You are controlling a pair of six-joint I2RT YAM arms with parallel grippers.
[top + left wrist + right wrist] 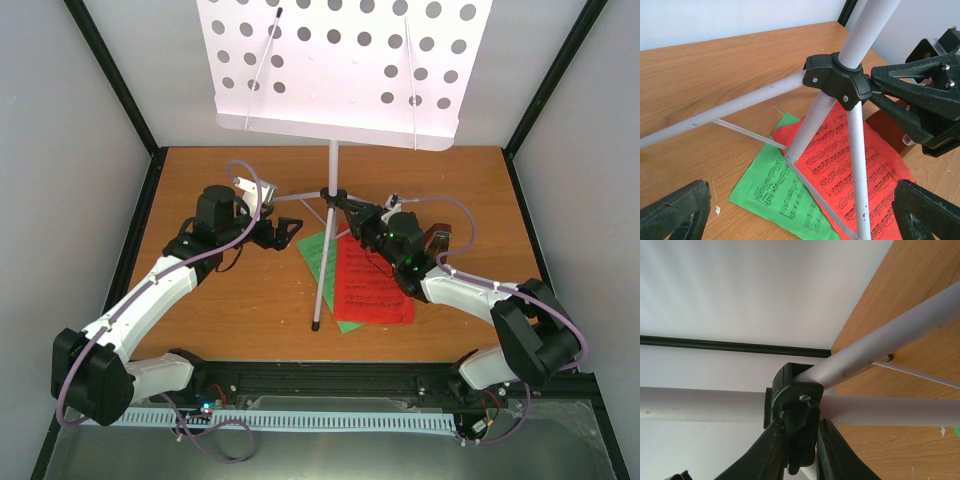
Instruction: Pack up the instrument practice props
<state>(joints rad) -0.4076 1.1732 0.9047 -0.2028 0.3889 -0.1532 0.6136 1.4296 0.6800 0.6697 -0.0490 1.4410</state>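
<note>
- Silver tripod stand [331, 170] upright mid-table over red and green music sheets [375, 285], 5 o'clock.
- Pinched at black hub [837, 80] by right gripper [345, 205], 4 o'clock.
- Spread wide, 9 o'clock: left gripper [290, 232].

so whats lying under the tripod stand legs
A red sheet of music lies over a green sheet on the table, both partly beneath the tripod stand legs. How far the green continues under the red is covered.

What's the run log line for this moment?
left end effector: open, empty | right end effector: gripping tripod stand at hub | music sheets: flat beneath stand legs
</note>
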